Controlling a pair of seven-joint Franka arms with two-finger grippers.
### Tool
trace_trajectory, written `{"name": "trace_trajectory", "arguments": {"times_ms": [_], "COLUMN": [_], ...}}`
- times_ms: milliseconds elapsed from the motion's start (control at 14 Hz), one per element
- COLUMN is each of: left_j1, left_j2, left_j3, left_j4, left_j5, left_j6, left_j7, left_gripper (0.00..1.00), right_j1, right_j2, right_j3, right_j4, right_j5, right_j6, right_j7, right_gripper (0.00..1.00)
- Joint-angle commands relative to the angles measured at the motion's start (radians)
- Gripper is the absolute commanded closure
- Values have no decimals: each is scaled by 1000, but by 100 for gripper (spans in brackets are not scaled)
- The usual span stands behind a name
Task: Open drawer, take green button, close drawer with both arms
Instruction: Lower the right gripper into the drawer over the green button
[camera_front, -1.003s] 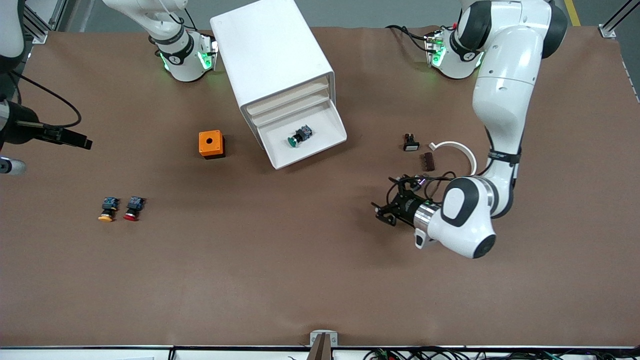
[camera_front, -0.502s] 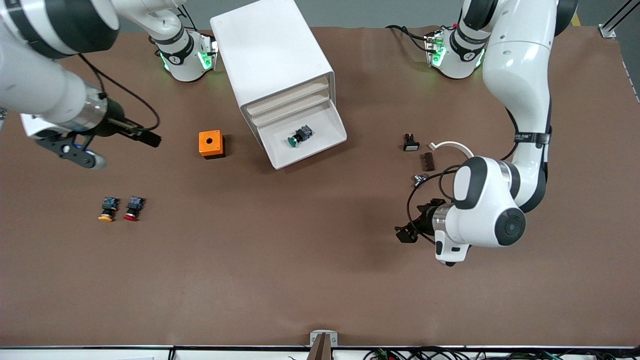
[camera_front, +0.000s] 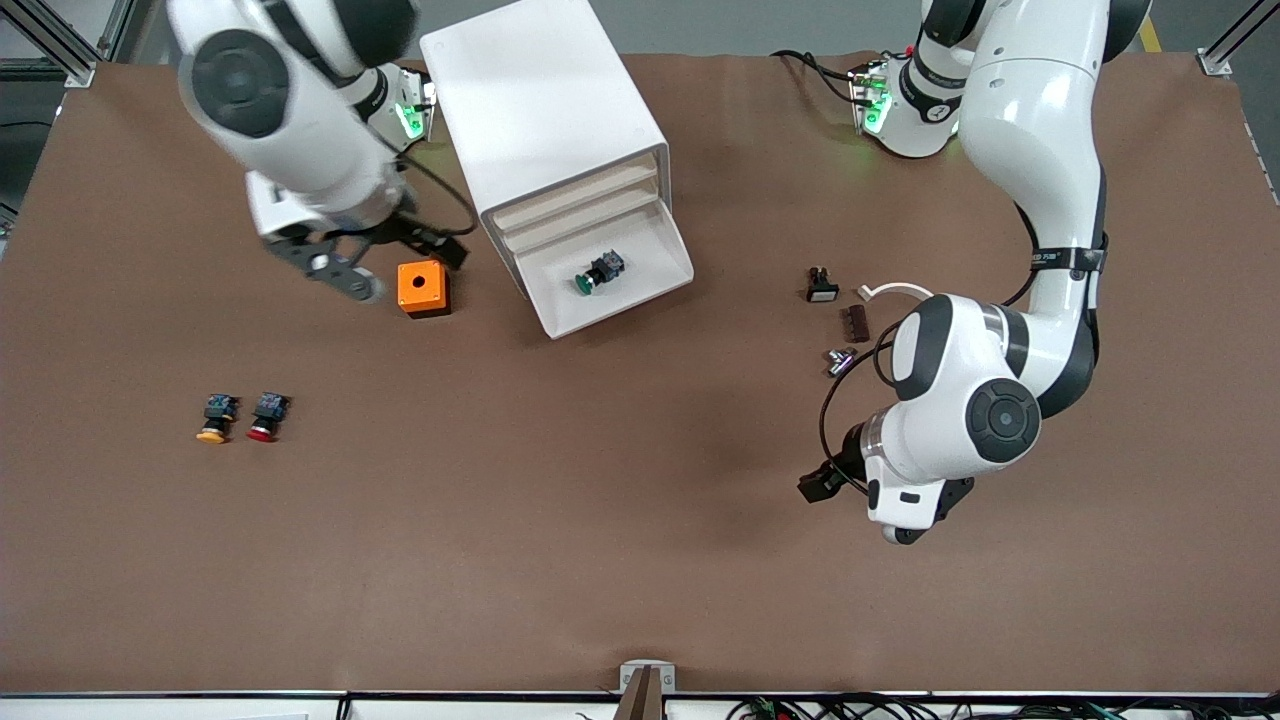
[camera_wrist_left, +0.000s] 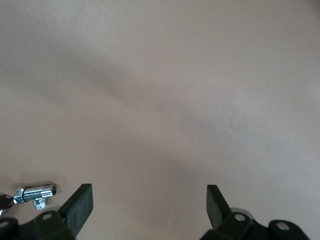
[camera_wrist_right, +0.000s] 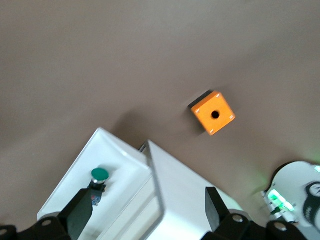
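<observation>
The white cabinet (camera_front: 545, 110) stands at the back middle of the table. Its lowest drawer (camera_front: 640, 290) is pulled open, and the green-capped button (camera_front: 590, 277) lies inside it. My right gripper (camera_front: 412, 268) is open and empty, hovering over the orange box beside the cabinet. The right wrist view, with the gripper (camera_wrist_right: 150, 200) open, shows the drawer (camera_wrist_right: 120, 155) and the button (camera_wrist_right: 99, 175). My left gripper (camera_front: 815, 487) is open and empty over bare table toward the left arm's end. The left wrist view (camera_wrist_left: 150, 197) shows only brown table between the fingers.
An orange box (camera_front: 422, 288) with a hole sits beside the cabinet. Yellow-capped (camera_front: 212, 420) and red-capped (camera_front: 265, 418) buttons lie toward the right arm's end. A small switch (camera_front: 822, 285), a brown strip (camera_front: 857, 322), a white ring (camera_front: 905, 292) and a metal piece (camera_front: 838, 360) lie by the left arm.
My right arm swung in from the table's end to over the orange box beside the cabinet. My left gripper drew away from the drawer and toward the front camera.
</observation>
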Motion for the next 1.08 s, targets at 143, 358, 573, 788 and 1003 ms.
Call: {"name": "trace_trajectory", "arguments": {"times_ms": [143,358,573,788,1003], "left_j1": [-29,-36,-48,-49,-49], "left_j2": [-17,-16,-16,-16,-17], "left_j3": [7,6,6,6,6], "left_j4": [-26,-26,-26,-24,-24], "left_j5": [20,17,15,14,12], "left_j6": [28,30,30,34,44], "left_j7": [15,14,9,9,8], "left_gripper": [0,0,0,0,0], "right_j1": [137,192,223,257,290], "right_j2": [54,109,166,211,266], "right_j3": [-15,-15,-15,-15,-17], "right_j4": [-25,-24,-24,-24,-24], "right_j5": [7,1,-1,-2,-6], "right_j6": [98,168,216,265,299], "right_j7": [62,160,206,245,257], "right_gripper": [0,0,0,0,0]}}
